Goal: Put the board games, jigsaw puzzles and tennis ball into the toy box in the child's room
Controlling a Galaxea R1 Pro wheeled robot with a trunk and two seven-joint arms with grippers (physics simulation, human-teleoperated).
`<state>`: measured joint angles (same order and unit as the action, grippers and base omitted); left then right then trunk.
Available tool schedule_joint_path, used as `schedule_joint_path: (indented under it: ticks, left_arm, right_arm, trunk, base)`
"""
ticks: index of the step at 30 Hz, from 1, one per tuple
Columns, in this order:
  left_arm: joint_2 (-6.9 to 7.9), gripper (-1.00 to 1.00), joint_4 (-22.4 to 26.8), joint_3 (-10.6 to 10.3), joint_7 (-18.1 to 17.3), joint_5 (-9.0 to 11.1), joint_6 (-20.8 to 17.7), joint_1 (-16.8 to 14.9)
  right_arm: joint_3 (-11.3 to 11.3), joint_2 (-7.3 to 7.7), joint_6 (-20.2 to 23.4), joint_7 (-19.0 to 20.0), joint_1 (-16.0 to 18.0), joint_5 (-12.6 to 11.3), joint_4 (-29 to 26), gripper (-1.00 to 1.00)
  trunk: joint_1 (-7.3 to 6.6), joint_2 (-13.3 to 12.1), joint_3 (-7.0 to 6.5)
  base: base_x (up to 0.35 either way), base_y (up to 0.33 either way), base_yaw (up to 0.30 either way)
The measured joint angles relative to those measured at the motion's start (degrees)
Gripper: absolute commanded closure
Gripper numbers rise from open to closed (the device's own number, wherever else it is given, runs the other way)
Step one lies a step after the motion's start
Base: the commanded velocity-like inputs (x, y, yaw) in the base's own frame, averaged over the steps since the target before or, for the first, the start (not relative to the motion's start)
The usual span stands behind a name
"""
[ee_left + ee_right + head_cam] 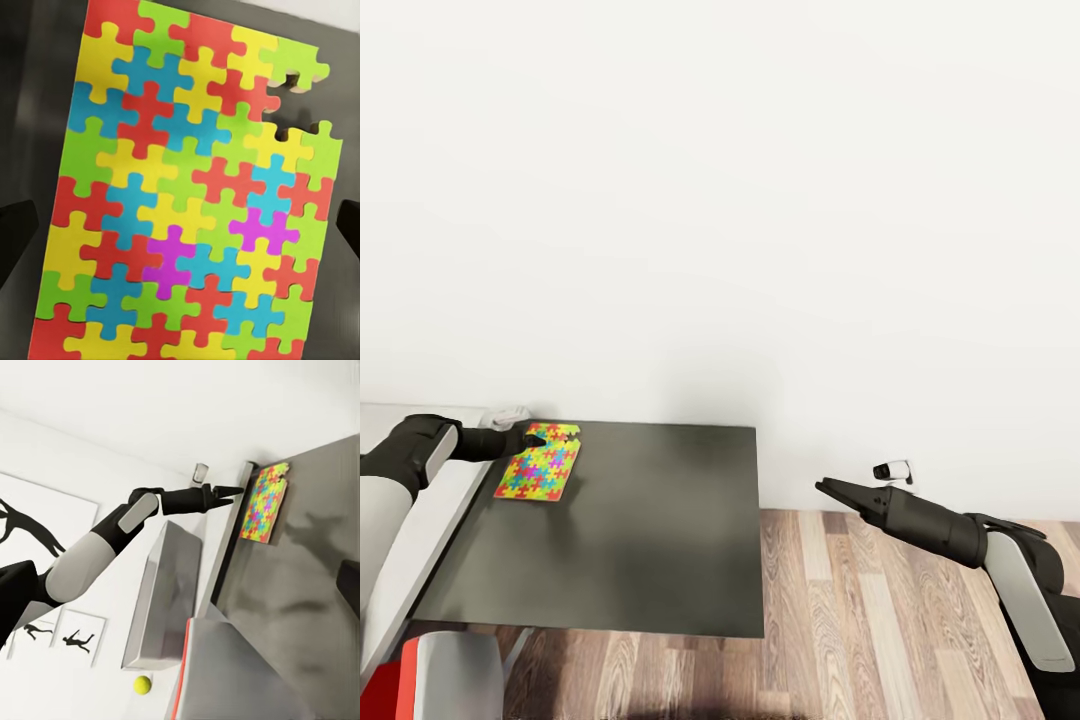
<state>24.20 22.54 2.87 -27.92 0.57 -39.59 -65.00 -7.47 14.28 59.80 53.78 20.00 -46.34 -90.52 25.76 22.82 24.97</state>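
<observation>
A: Where does the thin multicoloured jigsaw puzzle square (540,462) lie?

B: Flat on the dark-grey wing of the table (650,540), near that wing's far edge by the white wall (760,200). The left gripper (532,440) hovers at the puzzle's far end, its dark fingers (16,240) spread wide on both sides of it, holding nothing.

A: How should it grasp well?

B: I judge it should come down level, centred, and pinch across an edge, since so thin a sheet gives little purchase.

A: And the right gripper (830,488)?

B: It hangs off that wing's side over the wood-plank floor (880,620), holding nothing; I can't tell how open it is.
</observation>
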Motion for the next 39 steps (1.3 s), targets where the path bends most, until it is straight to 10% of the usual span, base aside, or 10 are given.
schedule_joint_path:
  ticks: [39]
  left_arm:
    - [0.03, -1.00, 1.5, 0.3, 3.8, -0.2, 0.1, 0.0]
  right_arm:
    - [0.0, -0.05, 0.0, 0.0, 0.0, 0.2, 0.0, -1.00]
  trunk:
    - [0.00, 0.0, 1.73]
  base:
    - [0.000, 0.000, 0.000]
